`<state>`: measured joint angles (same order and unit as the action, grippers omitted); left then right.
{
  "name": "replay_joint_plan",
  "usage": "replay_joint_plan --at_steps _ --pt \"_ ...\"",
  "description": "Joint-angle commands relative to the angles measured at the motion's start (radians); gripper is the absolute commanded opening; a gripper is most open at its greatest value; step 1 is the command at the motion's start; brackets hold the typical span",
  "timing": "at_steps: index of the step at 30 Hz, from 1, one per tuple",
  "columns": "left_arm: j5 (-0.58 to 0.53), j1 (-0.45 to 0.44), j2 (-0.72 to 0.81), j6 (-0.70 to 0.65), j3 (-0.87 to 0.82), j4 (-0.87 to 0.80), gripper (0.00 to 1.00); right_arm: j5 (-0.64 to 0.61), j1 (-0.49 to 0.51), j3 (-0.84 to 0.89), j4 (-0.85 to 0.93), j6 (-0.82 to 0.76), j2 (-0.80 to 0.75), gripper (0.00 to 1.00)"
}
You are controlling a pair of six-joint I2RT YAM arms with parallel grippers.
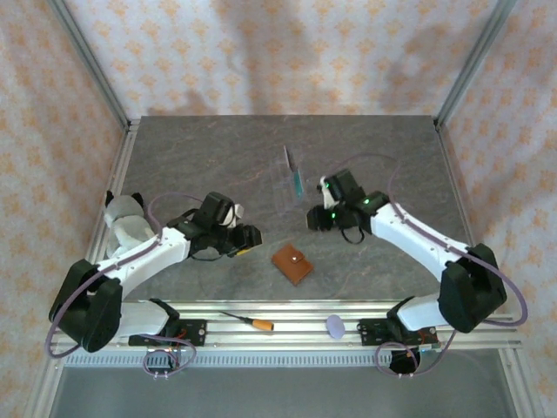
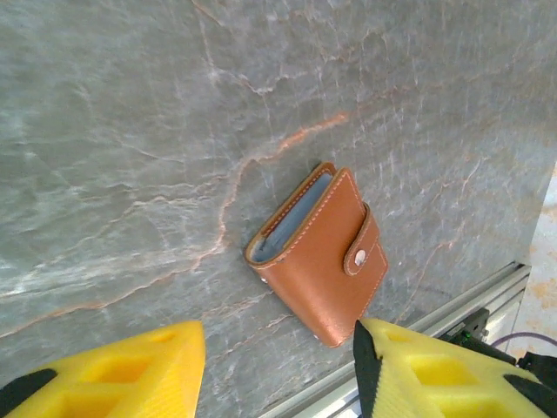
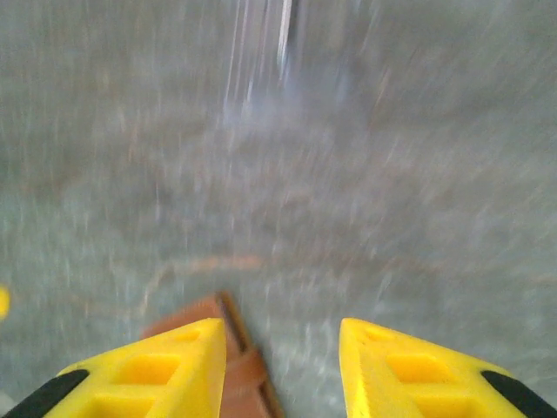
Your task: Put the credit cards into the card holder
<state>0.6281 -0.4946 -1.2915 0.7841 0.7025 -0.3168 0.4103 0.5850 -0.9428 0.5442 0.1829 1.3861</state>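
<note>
Card holder [image 1: 291,263] folded shut, snap strap up, flat on the grey table [image 1: 218,157] near the front edge, between the two arms. Teal credit card [image 1: 298,182] edge-on further back, centre. Left gripper [image 1: 248,237] just left of the holder, fingers spread, nothing between them. Right gripper [image 1: 315,218] behind and right of it, fingers likewise apart, empty. Orange-handled screwdriver [image 1: 250,321] on the front rail.
</note>
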Motion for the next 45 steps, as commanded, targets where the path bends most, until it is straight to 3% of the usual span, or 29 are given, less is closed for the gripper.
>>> replay_joint_plan --at_steps 1,7,18,23,40,45 --pt "0.025 -0.044 -0.037 0.047 -0.012 0.081 0.49 0.175 0.042 0.118 -0.042 0.053 0.01 0.39" --pt "0.045 -0.092 -0.116 0.108 -0.05 0.181 0.47 0.209 0.049 0.231 -0.127 0.067 0.02 0.4" --pt "-0.008 -0.134 -0.145 0.168 -0.096 0.267 0.49 0.272 0.073 0.259 -0.262 0.096 0.091 0.38" --pt "-0.006 -0.138 -0.162 0.204 -0.11 0.322 0.49 0.346 0.099 0.277 -0.33 0.144 0.095 0.31" --pt "-0.077 -0.137 -0.238 0.157 -0.055 0.267 0.44 0.318 0.164 0.288 -0.529 0.288 0.146 0.26" --pt "-0.065 -0.137 -0.244 0.152 -0.049 0.301 0.13 0.267 0.164 0.306 -0.51 0.285 0.096 0.31"
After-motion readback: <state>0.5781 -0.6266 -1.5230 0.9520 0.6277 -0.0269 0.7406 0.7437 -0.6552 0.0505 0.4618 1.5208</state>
